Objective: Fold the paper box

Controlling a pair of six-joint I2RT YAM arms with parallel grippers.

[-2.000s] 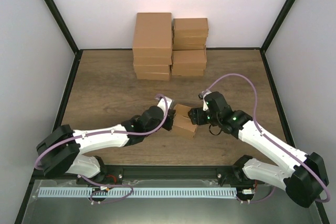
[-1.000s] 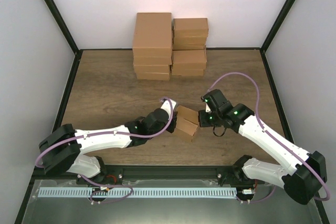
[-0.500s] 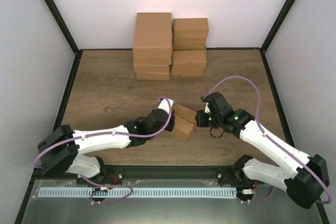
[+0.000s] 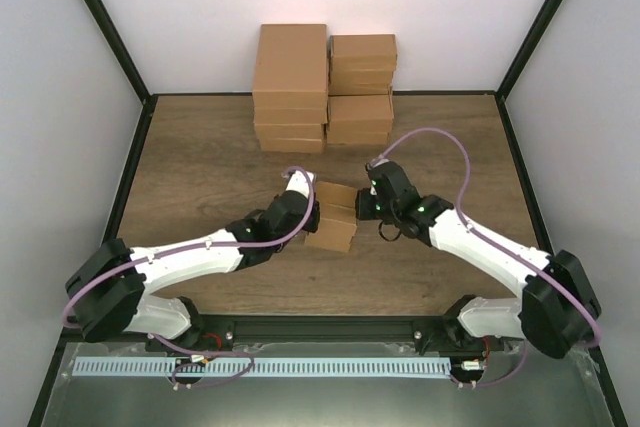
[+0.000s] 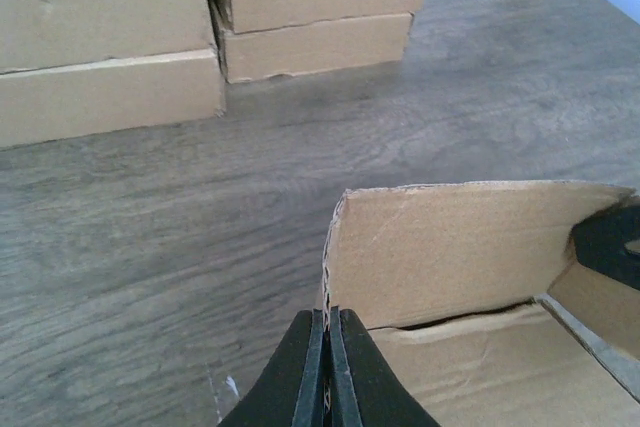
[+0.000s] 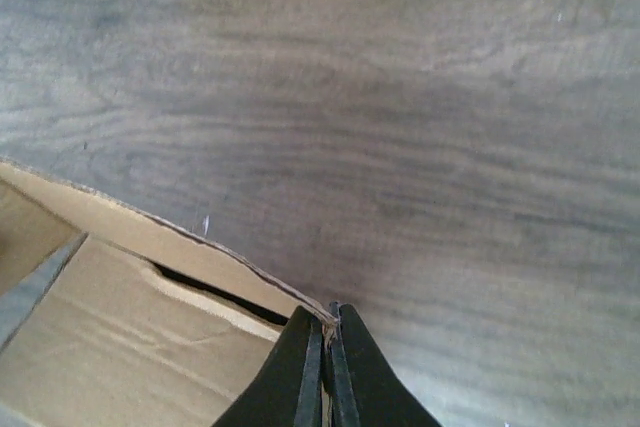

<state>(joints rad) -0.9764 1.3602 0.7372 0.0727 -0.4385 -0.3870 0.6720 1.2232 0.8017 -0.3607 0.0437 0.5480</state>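
Observation:
The paper box (image 4: 334, 215) is a small tan cardboard piece held between both arms over the middle of the table. My left gripper (image 4: 312, 210) is shut on its left edge; in the left wrist view the cardboard wall (image 5: 450, 247) rises from between the closed fingers (image 5: 327, 347). My right gripper (image 4: 361, 204) is shut on its right corner. In the right wrist view the box (image 6: 120, 317) lies to the lower left, its thin edge pinched between the fingers (image 6: 327, 352). The box's inner flaps show partly folded.
Two stacks of larger brown cartons (image 4: 291, 87) (image 4: 361, 90) stand at the back of the wooden table (image 4: 200, 167), also seen in the left wrist view as cartons (image 5: 110, 47). A black frame edges the table on both sides.
Both grippers have carried the box farther from the near edge and slightly left. The right arm has swung leftward with it, and its jaws have closed from wide open onto the box.

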